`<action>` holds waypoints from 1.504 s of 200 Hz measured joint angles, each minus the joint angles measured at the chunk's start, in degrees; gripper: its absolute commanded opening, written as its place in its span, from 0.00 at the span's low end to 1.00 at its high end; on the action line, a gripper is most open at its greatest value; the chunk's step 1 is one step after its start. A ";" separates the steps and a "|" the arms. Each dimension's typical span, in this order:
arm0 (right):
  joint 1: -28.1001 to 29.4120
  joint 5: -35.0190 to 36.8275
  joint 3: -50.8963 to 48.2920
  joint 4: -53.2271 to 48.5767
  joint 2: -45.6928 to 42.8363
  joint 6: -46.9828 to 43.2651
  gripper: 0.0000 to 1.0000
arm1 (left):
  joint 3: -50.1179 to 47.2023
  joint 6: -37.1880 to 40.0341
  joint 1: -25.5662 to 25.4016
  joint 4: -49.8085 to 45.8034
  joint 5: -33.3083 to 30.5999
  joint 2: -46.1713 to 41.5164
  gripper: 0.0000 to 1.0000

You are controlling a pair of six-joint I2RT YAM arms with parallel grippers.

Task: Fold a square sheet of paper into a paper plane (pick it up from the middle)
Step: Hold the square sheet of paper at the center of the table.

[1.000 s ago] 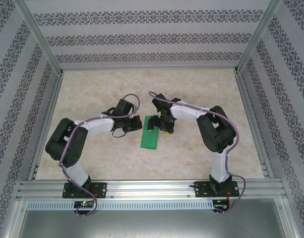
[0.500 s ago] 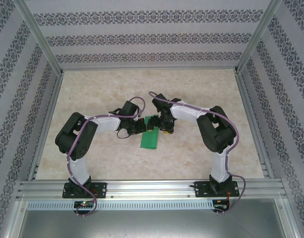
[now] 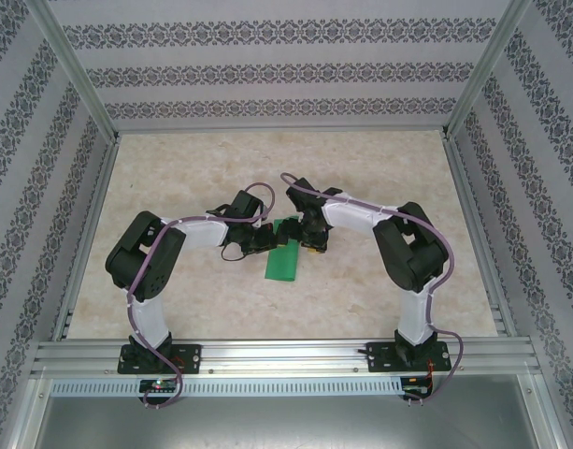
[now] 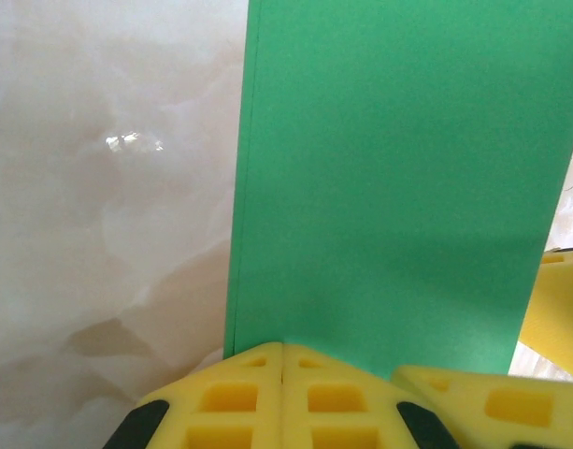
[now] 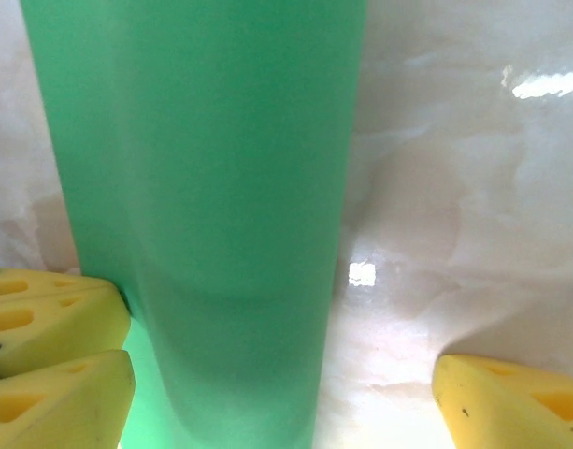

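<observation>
The bright green sheet of paper lies on the marble table, folded into a long narrow rectangle rather than a pointed plane. In the left wrist view it runs away from my left gripper, whose yellow fingers are shut together with their tips on its near edge. My left gripper comes at the strip's far end from the left. My right gripper is at the same end from the right. It stands wide open and straddles the paper, whose long side there curves up in a soft fold.
The pale marble tabletop is fenced by aluminium rails and patterned walls. A finger of the right gripper sits close beside my left fingertips. Both arms bend inward over the table's middle.
The left arm swung right, bringing its shut gripper onto the paper's far end, then held still. The right gripper stayed in place and opened slightly wider.
</observation>
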 measured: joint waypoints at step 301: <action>-2.23 -12.13 -16.22 25.75 -11.15 7.54 0.00 | -0.04 0.87 0.00 0.09 -0.07 0.00 0.00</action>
